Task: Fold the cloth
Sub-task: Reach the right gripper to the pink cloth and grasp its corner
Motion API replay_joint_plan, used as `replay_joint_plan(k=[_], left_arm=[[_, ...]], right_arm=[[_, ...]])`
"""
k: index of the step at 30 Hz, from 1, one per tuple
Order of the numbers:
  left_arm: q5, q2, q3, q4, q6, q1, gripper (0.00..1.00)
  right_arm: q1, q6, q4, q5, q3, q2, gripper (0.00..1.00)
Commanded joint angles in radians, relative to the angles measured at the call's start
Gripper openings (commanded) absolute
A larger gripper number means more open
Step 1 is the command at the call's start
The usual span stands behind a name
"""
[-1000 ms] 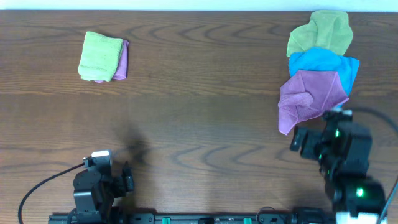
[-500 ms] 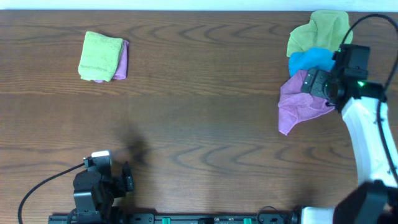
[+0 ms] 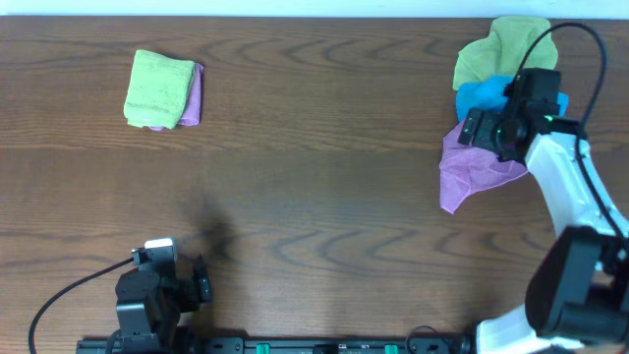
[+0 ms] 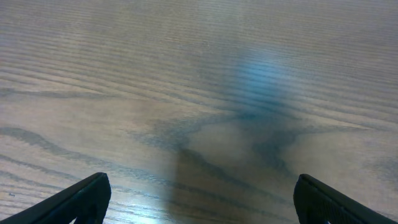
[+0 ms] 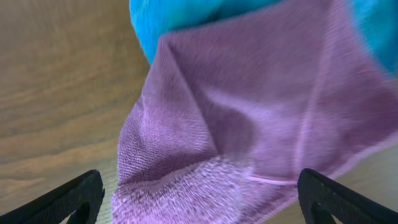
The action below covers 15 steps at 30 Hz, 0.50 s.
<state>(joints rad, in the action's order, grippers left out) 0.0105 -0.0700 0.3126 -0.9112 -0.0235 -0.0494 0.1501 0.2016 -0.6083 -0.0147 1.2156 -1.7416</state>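
R gripper [image 5: 198, 194], jaws spread, just over purple cloth [image 5: 236, 118], blue cloth [image 5: 186, 18] adj.

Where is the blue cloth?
In the overhead view the blue cloth lies far right, between the crumpled green cloth above it and the crumpled purple cloth below, beside the right gripper.

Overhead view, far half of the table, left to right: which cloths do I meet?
folded green cloth → folded purple cloth peeking out at its right edge → pile of crumpled cloths; within the pile the order is unclear.
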Motion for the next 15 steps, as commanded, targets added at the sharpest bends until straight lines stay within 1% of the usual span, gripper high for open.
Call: replay_joint_plan(k=[1, 5, 10, 12, 13, 14, 15], left_arm=[[-0.020, 0.003, -0.010, -0.010, -0.007, 0.005, 0.95], [-0.020, 0.003, -0.010, -0.010, -0.007, 0.005, 0.95], [-0.020, 0.003, -0.010, -0.010, -0.007, 0.005, 0.95], [-0.020, 0.003, -0.010, -0.010, -0.007, 0.005, 0.95], [-0.020, 0.003, -0.010, -0.010, -0.007, 0.005, 0.95], [-0.020, 0.003, -0.010, -0.010, -0.007, 0.005, 0.95], [-0.020, 0.003, -0.010, -0.010, -0.007, 0.005, 0.95]], right_arm=[[0.008, 0.008, 0.003, 0.050, 0.013, -0.064, 0.99], [0.008, 0.008, 0.010, 0.054, 0.013, -0.127, 0.92], [0.008, 0.007, 0.034, 0.087, 0.013, -0.159, 0.75], [0.008, 0.007, 0.041, 0.087, 0.013, -0.161, 0.52], [0.008, 0.007, 0.041, 0.087, 0.013, -0.161, 0.35], [0.008, 0.007, 0.040, 0.087, 0.013, -0.161, 0.14], [0.007, 0.007, 0.038, 0.087, 0.013, -0.155, 0.01]])
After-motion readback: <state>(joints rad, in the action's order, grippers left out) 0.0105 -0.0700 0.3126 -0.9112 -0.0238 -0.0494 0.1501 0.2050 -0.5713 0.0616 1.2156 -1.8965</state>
